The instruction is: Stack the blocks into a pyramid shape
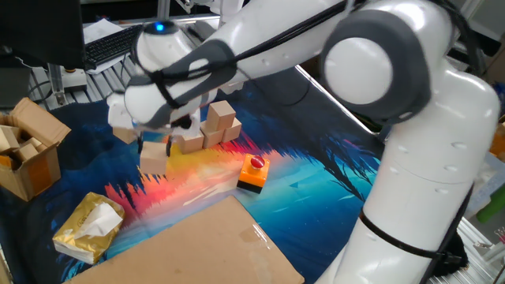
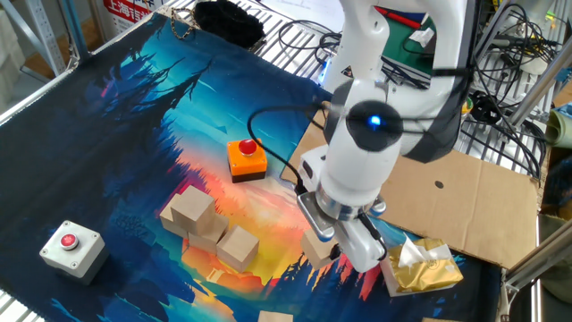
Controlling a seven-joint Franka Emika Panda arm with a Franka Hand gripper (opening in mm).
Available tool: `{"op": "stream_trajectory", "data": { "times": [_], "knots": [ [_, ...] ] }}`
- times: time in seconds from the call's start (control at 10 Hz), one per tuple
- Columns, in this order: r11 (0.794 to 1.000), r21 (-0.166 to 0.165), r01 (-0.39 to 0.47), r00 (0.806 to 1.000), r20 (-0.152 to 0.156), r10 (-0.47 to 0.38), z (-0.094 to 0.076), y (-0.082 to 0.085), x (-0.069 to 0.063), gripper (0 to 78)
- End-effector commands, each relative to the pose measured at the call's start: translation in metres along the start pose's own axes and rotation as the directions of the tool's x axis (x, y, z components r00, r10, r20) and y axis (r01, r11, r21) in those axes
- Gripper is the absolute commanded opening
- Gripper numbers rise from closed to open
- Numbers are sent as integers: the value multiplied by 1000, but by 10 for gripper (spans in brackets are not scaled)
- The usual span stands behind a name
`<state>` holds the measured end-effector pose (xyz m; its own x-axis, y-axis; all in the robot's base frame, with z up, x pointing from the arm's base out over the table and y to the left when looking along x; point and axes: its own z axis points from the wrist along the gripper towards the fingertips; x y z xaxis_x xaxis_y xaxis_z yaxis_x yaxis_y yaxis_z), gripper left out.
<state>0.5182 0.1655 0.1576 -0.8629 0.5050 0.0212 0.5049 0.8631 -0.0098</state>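
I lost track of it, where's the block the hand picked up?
In one fixed view the block hangs in the hand, left of the block cluster; in the other it sits left of the gold packet.

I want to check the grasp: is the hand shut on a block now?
Shut: the hand grips a wooden block between its fingers, lifted off the mat.

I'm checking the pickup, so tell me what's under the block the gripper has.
Only the printed mat seems to lie under the held block. The gripper is shut on it, apparently lifted slightly. The block's underside is hidden in both views.
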Motion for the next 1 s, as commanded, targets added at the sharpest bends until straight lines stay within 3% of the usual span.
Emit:
{"op": "stream_trajectory", "data": {
  "times": [0.1,0.2,0.5,0.6,0.8,1.0],
  "knots": [
    [983,3,-185,982,-30,185,-40,-23,-22,13],
    [966,0,-259,965,-42,258,-46,-31,-31,13],
    [947,0,-323,944,-76,322,-58,-53,-51,13],
    [917,-5,-398,914,-90,396,-59,-59,-58,13],
    [849,7,-528,846,-82,526,-59,-58,-67,13],
    [761,5,-649,758,-74,647,-60,-61,-76,13]
  ]
}}
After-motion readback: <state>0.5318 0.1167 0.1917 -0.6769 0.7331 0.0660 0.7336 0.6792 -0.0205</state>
